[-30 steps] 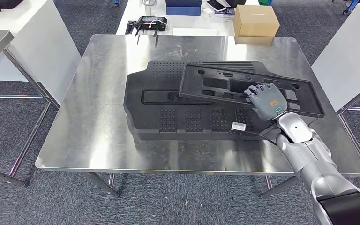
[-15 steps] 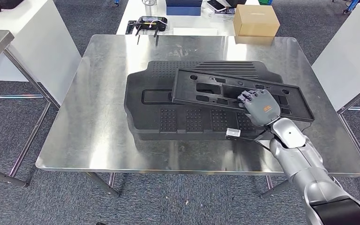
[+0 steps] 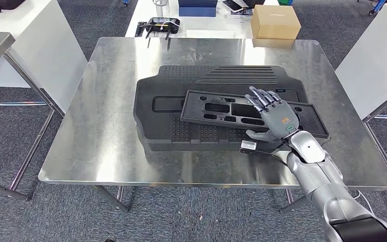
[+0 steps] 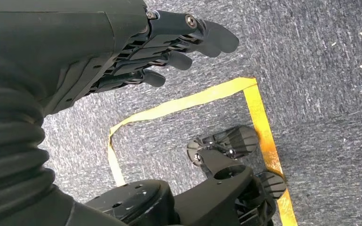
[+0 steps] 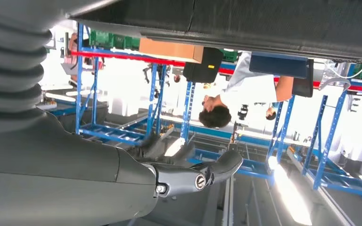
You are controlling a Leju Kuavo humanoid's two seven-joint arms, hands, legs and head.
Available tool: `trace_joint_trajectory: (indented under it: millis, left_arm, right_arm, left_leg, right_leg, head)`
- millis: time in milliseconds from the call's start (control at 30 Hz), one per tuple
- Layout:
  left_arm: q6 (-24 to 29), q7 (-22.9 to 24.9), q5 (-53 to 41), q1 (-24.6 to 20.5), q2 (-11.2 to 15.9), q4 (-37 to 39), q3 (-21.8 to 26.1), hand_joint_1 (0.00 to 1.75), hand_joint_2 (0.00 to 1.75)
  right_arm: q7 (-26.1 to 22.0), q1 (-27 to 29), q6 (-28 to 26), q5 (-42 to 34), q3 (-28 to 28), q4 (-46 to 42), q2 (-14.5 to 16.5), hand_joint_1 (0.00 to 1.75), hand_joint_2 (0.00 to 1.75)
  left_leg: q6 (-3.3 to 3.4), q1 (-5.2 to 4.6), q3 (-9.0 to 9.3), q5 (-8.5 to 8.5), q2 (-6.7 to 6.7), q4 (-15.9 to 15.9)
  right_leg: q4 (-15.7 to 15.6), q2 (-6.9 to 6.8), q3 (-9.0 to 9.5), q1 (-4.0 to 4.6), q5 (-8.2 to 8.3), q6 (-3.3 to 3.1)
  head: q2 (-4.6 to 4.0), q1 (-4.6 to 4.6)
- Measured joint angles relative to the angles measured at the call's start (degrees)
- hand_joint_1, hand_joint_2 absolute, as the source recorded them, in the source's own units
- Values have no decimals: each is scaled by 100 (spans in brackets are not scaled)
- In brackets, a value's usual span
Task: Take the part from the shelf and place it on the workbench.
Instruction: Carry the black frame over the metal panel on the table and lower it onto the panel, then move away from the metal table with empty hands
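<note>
Bare steel-topped workbench (image 3: 111, 126): carries large black ribbed moulded panel (image 3: 171, 108) at centre. Flat black rectangular plastic part with cut-out slots (image 3: 216, 108) lies on that panel, overhanging toward robot's right; placing looks all but done. Right hand (image 3: 277, 121) over part's right half, fingers spread and raised, thumb at near edge, gripping nothing: judged release. Left hand (image 4: 136, 52) hangs over carpet, fingers loosely extended, empty. Small orange mark on right hand, illegible.
</note>
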Motion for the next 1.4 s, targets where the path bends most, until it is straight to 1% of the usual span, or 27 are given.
trace_joint_trajectory:
  millis: [233, 300, 333, 367, 400, 467, 533, 567, 600, 667, 833, 933, 1033, 1133, 1233, 1400]
  left_arm:
    - [44, -63, 0, -6, -44, -1, -9, 0, 0]
    - [45, -65, 0, -8, -54, -2, -10, 0, 0]
    - [46, -64, 0, -8, -58, -2, -10, 0, 0]
    - [46, -62, 0, -10, -62, -2, -11, 0, 0]
    - [48, -60, 1, -11, -67, -2, -11, 0, 0]
    - [59, -52, 4, -13, -74, -2, -10, 0, 0]
    - [80, -48, 13, -15, -82, -2, -9, 0, 0]
    - [90, -48, 17, -15, -86, -2, -8, 0, 0]
    - [97, -49, 20, -14, -91, -2, -7, 0, 0]
    - [107, -54, 24, -8, -101, -2, -3, 0, 0]
    - [112, -62, 27, 0, -108, -2, 7, 0, 0]
    - [143, -62, 45, 11, -111, -2, 8, 0, 0]
    - [209, -62, 56, 47, -118, -2, 9, 0, 0]
    - [249, -62, 60, 76, -122, -2, 10, 0, 0]
    - [290, -64, 87, 101, -132, -2, 20, 0, 0]
    - [366, -106, 142, 173, -141, -2, 86, 0, 0]
  right_arm:
    - [-156, 168, 7, -283, -81, -5, 89, 0, 0]
    - [-245, 194, 68, -489, -89, -5, 114, 0, 0]
    - [-321, 206, 187, -685, -90, -8, 132, 0, 0]
    - [-404, 224, 414, -951, -91, -26, 157, 0, 0]
    - [-491, 252, 769, -1303, -91, -73, 196, 0, 0]
    - [-600, 335, 1698, -2083, -89, -278, 296, 0, 0]
    - [-611, 400, 2642, -2782, -77, -550, 407, 0, 0]
    - [-588, 414, 3031, -3047, -67, -665, 453, 0, 0]
    - [-557, 420, 3338, -3251, -57, -757, 494, 0, 0]
    - [-515, 421, 3681, -3470, -39, -896, 549, 0, 0]
    - [-545, 425, 3937, -3658, 26, -1080, 621, 0, 0]
    - [-626, 546, 4047, -4016, 50, -1355, 720, 0, 0]
    - [-586, 851, 4099, -4485, 51, -1994, 891, 0, 0]
    - [-465, 1149, 4117, -4734, 62, -2679, 1054, 0, 0]
    - [-554, 1404, 4092, -4952, 77, -3252, 1187, 0, 0]
    - [-650, 1977, 3933, -5219, 166, -4469, 1385, 0, 0]
  left_leg:
    - [0, 0, 0, 0, 0, 0]
    - [0, 0, 0, 0, 0, 0]
    - [0, 0, 0, 0, 0, 0]
    - [0, 0, 0, 0, 1, 0]
    - [0, 0, 0, 0, 1, 0]
    - [0, 0, 0, 0, 3, 0]
    - [0, 1, 2, 0, 7, 0]
    - [0, 1, 3, 0, 8, 0]
    - [0, 1, 3, 0, 7, 0]
    - [-1, 1, 2, 1, 3, -1]
    - [-1, 0, 1, 1, 3, -1]
    - [-1, 0, 1, 0, 2, 0]
    - [-2, 0, 1, -1, 3, -1]
    - [-4, 1, 1, -5, 5, -1]
    - [-6, 2, 0, -6, -2, -2]
    - [-10, 2, 1, -9, -1, -3]
  right_leg:
    - [0, 0, 0, 0, 0, 0]
    - [0, 0, 0, 0, 0, 0]
    - [0, 0, 0, 0, 0, 0]
    - [0, 0, 1, 0, 0, 0]
    - [0, 0, 1, 0, 0, 0]
    - [1, 1, 1, 0, 0, 0]
    - [1, 3, 0, 1, 0, 0]
    - [1, 3, 0, 1, 0, -1]
    - [1, 2, 0, 2, 0, -1]
    - [1, 1, 0, 2, -1, -2]
    - [1, 1, 2, 0, -1, -1]
    - [1, 1, 2, 0, -1, -1]
    - [1, 1, 1, 0, -2, -1]
    - [1, 1, -3, 1, -4, -2]
    - [1, -1, -3, 3, -9, -5]
    - [0, -1, -3, 2, -10, -7]
  head:
    - [0, 0]
    - [0, 0]
    - [0, 1]
    - [0, 1]
    - [0, 1]
    - [0, 1]
    - [0, -1]
    - [0, -1]
    - [0, -1]
    - [0, -1]
    - [0, 1]
    - [0, 2]
    - [0, 1]
    - [0, -1]
    - [0, 2]
    - [0, 1]
